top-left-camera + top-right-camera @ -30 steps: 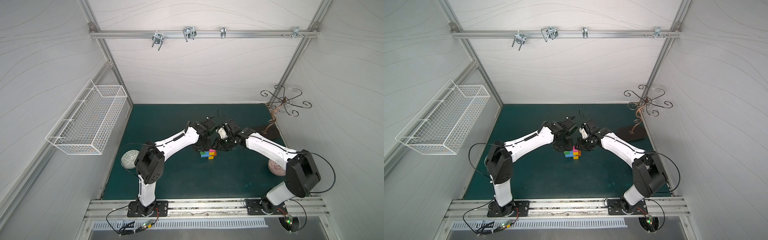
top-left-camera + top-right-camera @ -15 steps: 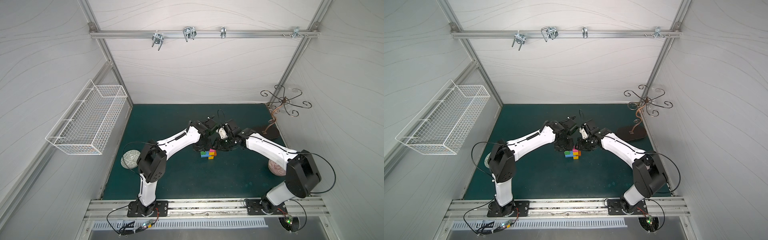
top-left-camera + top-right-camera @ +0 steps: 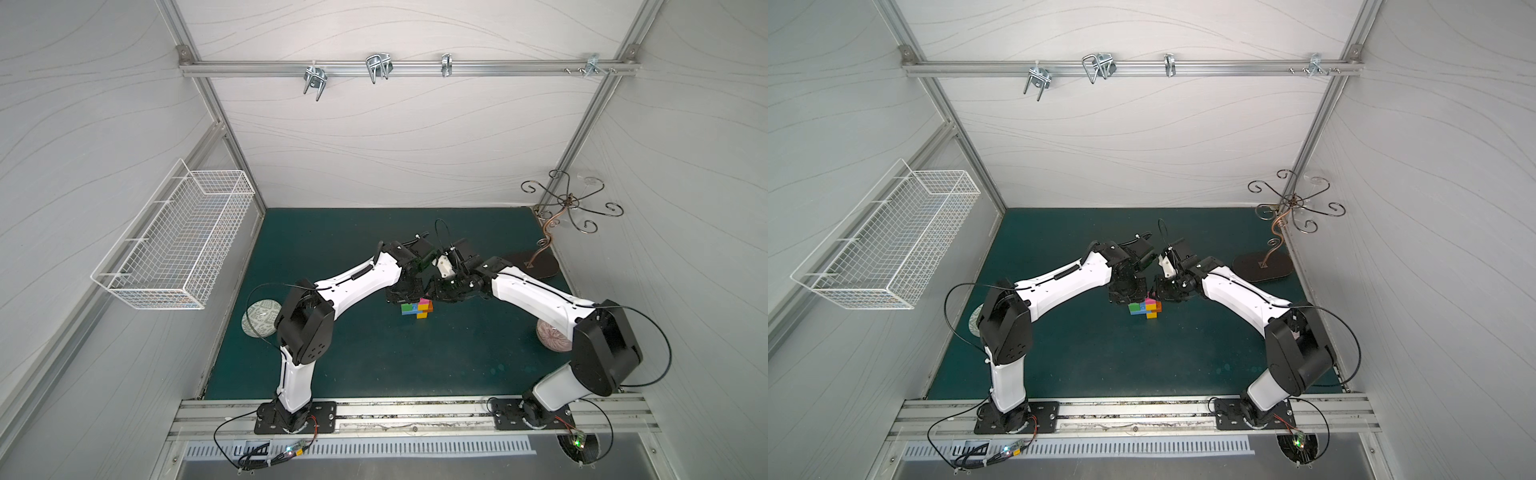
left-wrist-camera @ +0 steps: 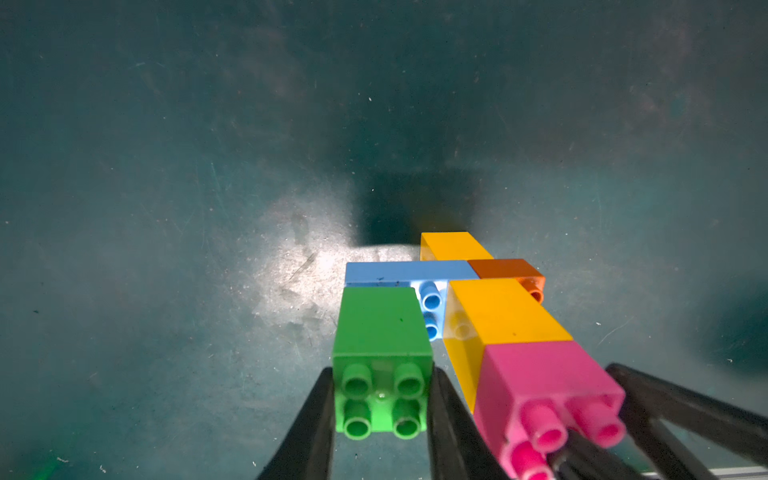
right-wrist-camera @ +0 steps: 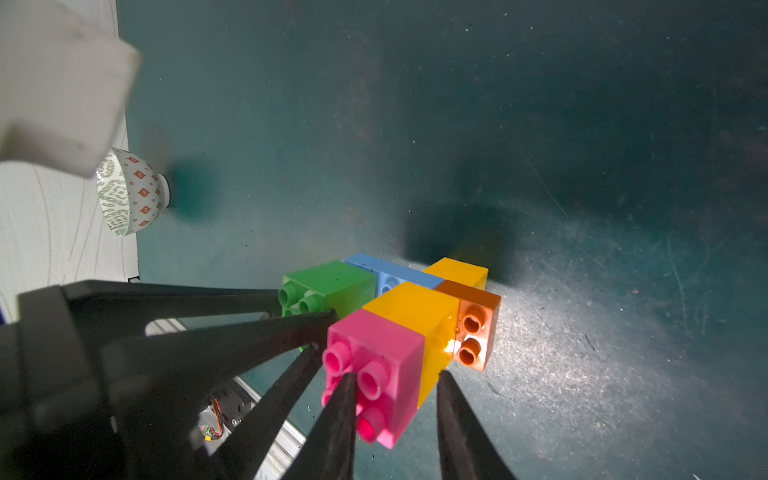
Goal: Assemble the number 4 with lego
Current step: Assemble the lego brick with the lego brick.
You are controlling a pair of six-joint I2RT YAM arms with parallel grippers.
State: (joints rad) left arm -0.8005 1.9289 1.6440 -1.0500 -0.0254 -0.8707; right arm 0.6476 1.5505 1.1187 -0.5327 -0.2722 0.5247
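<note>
As the number 4 (image 3: 417,309) stands upright on the mat (image 3: 374,353), its six bricks seemingly joined, the left gripper (image 4: 382,376) clamps the green brick (image 4: 380,328) and the right gripper (image 5: 395,376) is open beside the pink brick (image 5: 374,336) at the top; only release appears left.

Left gripper (image 4: 382,374) and right gripper (image 5: 395,376) crowd the number 4 (image 3: 417,308) — mat (image 3: 395,357) around lies open
</note>
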